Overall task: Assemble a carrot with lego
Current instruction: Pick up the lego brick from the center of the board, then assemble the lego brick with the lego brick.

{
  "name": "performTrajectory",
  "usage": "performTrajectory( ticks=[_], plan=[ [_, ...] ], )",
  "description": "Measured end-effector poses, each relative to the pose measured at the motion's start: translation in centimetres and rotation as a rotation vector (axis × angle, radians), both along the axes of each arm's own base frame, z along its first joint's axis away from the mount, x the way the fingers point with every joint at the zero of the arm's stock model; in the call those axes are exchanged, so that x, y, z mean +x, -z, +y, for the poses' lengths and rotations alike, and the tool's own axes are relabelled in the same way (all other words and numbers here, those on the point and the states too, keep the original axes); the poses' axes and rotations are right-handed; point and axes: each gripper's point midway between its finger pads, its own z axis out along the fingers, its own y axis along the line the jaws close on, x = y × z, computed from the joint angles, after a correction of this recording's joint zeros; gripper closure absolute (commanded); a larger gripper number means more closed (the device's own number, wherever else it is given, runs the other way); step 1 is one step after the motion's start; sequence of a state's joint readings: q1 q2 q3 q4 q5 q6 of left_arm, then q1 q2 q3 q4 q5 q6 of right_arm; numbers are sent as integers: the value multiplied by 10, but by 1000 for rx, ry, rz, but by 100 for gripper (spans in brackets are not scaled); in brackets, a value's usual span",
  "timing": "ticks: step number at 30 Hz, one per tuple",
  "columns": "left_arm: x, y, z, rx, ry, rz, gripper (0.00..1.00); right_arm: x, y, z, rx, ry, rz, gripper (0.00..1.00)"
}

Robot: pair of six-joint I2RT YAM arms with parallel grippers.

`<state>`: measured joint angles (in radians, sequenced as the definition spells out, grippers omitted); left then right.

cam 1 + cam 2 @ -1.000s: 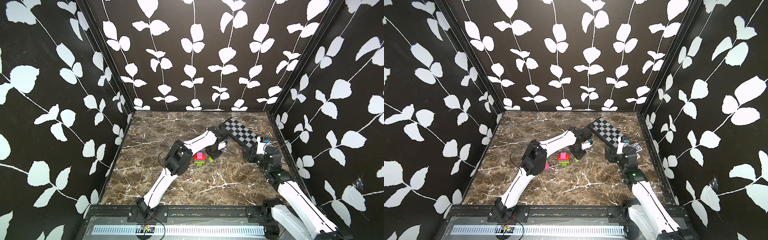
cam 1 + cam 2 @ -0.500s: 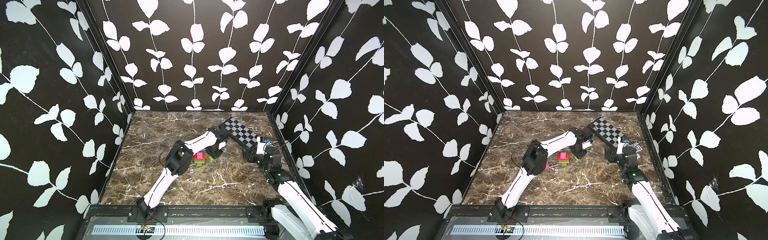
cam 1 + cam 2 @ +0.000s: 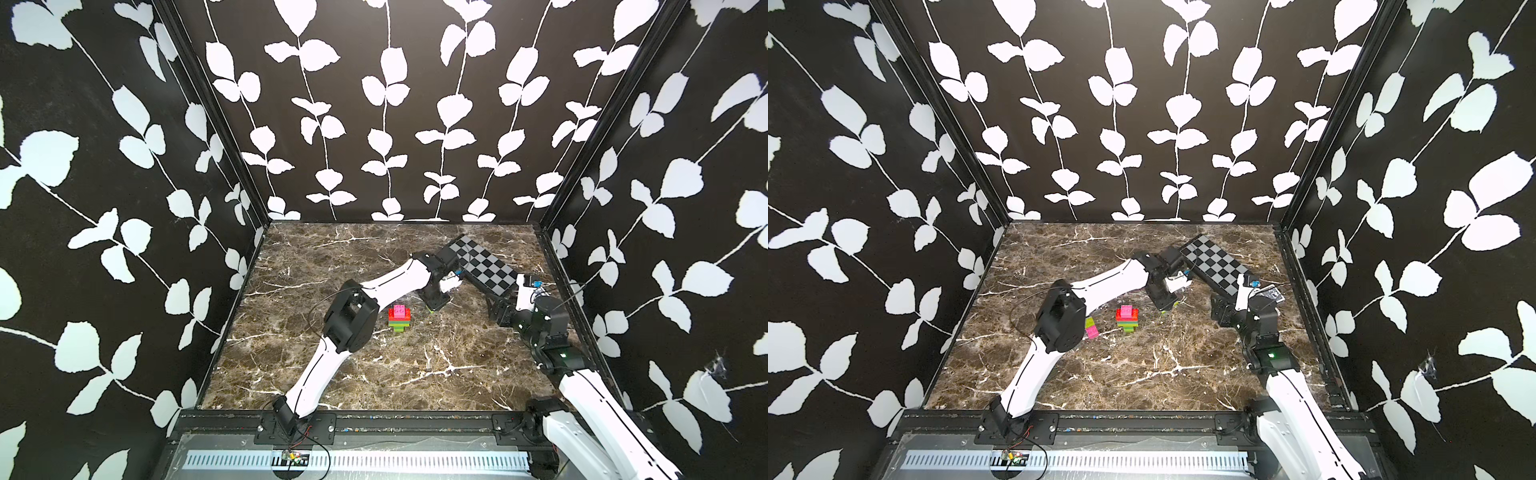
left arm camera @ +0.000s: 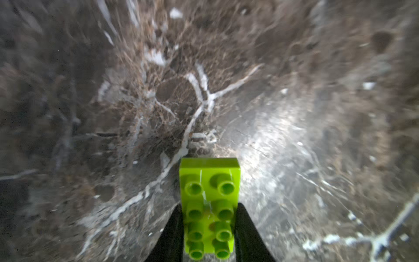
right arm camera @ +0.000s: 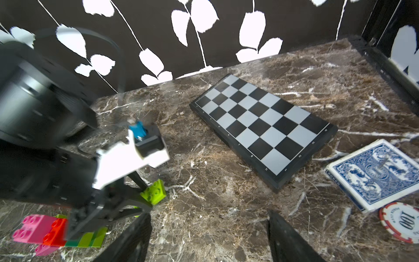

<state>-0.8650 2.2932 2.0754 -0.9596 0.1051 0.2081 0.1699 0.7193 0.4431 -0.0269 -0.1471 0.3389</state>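
Observation:
The partly built carrot [image 3: 399, 319] [image 3: 1127, 318] [image 5: 56, 231] stands mid-table, a stack with lime and dark green layers, an orange-red layer and a pink brick on top. Just right of it my left gripper [image 3: 434, 305] [image 3: 1165, 307] [image 4: 209, 205] is shut on a lime green lego brick [image 4: 209, 195] [image 5: 154, 192] low over the marble. Two loose bricks, lime [image 3: 1089, 322] and pink [image 3: 1092, 331], lie beside the left arm's elbow. My right gripper [image 5: 208, 214] [image 3: 498, 311] is open and empty at the right, facing the left gripper.
A black-and-grey checkered board [image 3: 484, 266] [image 5: 260, 127] lies at the back right. A blue card deck [image 5: 376, 174] and a poker chip [image 5: 403, 222] sit near the right wall. Leaf-patterned walls close in three sides.
The left gripper's jaws have closed onto the lime brick, with the arm lifting it slightly and moving toward the back right. The right arm and the stack have stayed put.

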Motion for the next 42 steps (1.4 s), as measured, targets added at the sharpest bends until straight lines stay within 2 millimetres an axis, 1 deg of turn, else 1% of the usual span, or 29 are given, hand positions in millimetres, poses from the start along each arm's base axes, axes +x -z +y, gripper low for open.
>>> performTrajectory(
  ticks=[1,3,6,8,9,10,11,13,15,18,19,25,32,38,42],
  plan=[
    [1,-22,1,-33,31,-27,92,-1,-2,1,-3,-8,-7,23],
    [1,-62,9,-79,85,-85,92,-3,-2,3,-6,-28,-9,24],
    [-7,-125,35,-113,163,-172,92,-6,0,8,-9,-62,2,24],
    [-17,-148,56,-104,216,-210,92,-8,2,11,-9,-79,8,24],
    [-24,-155,69,-85,254,-223,93,-8,2,12,-8,-86,10,24],
    [-32,-157,79,-67,278,-220,93,-8,2,12,-7,-90,12,23],
    [-41,-156,90,-40,314,-210,94,-8,4,14,-6,-96,16,24],
    [-57,-147,105,12,379,-177,94,-7,7,16,-5,-108,29,24],
    [-67,-130,117,73,448,-141,95,-6,12,17,-3,-115,47,24],
    [-75,-108,126,126,538,-98,95,-4,17,21,3,-131,64,24],
    [-76,-105,127,134,559,-92,96,-4,18,21,4,-133,66,24],
    [-72,-92,128,171,642,-91,95,-3,12,23,15,-138,45,24],
    [-62,-67,132,224,672,-47,95,-4,8,23,20,-139,32,24],
    [-55,-59,133,242,670,-37,95,-4,8,24,26,-142,32,24],
    [-53,-56,132,246,666,-33,95,-4,8,24,27,-142,33,24]
  ],
)
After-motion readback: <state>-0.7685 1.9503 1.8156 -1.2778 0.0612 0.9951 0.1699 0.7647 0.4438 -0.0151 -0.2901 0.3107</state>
